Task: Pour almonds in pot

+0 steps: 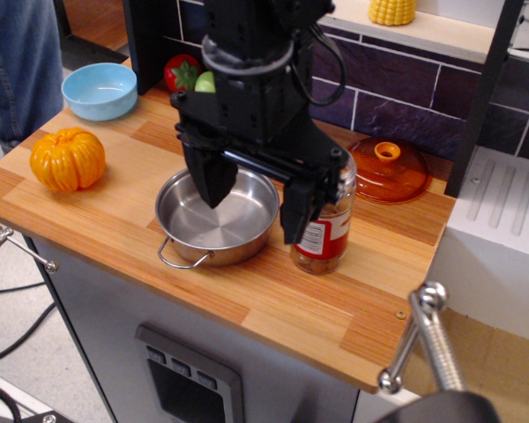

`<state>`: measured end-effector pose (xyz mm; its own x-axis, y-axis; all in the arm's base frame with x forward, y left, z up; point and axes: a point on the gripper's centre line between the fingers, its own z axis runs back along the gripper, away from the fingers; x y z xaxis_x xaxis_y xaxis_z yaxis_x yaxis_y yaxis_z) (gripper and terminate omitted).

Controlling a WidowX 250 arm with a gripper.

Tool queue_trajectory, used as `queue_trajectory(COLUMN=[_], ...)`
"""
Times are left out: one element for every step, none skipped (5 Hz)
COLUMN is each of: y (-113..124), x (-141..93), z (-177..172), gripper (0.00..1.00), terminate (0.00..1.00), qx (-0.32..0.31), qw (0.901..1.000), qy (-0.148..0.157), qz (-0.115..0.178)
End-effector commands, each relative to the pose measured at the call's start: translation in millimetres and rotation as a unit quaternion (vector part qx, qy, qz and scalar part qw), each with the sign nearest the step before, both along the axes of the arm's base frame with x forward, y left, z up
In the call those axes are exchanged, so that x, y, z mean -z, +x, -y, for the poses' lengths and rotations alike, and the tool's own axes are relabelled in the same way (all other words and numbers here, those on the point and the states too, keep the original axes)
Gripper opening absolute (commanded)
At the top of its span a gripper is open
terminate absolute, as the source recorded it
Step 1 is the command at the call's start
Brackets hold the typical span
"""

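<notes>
Behind the end effector [256, 207] — almonds [317, 262] half-hidden, beside pot [217, 218].
</notes>
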<state>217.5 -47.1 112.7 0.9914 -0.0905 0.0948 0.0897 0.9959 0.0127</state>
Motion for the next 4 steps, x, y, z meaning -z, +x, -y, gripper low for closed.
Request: queue_trajectory(y=[40, 37, 54, 66], x=[-23, -25, -10, 13], z=[41, 60, 75, 87], gripper=[1.0, 1.0, 1.0, 1.0], terminate=[0.0, 0.0, 0.0, 0.0], qx=[0.199, 0.311, 0.416, 0.472], qw=[0.9787, 0.9469, 0.8928, 0.8307], qy=[0.045, 0.082, 0.147, 0.219], qz=[0.025, 0.008, -0.09, -0.198])
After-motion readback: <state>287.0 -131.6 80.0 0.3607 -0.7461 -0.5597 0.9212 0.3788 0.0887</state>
